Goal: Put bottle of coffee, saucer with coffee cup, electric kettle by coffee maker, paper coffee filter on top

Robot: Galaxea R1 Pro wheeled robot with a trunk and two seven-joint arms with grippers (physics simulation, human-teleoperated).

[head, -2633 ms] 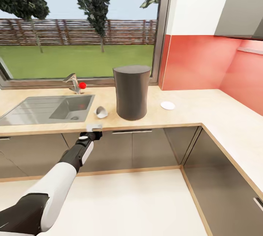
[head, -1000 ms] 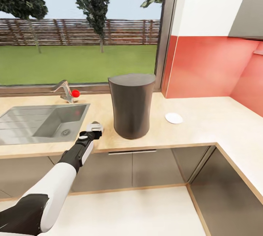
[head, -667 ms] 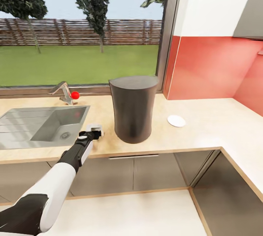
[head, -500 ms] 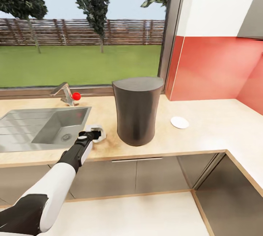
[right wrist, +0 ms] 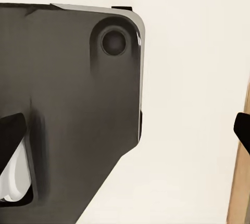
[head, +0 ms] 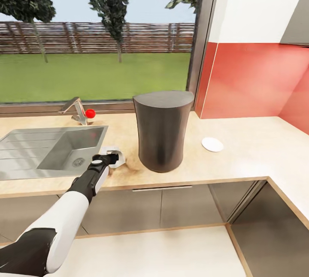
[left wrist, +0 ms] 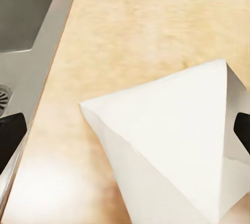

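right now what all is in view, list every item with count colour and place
coffee maker: one, dark grey, on the countertop by the window
paper coffee filter: one, white, on the countertop between the sink and the coffee maker, between the left fingers
saucer: one, white, on the countertop, apart from the coffee maker, on the side away from the sink
kitchen countertop: one, light beige, L-shaped over grey cabinets
sink: one, steel grey, set in the countertop
tap: one, metal with a red knob, behind the sink
left gripper: one, black, open around the filter
right gripper: fingertips at the right wrist view's edges, open
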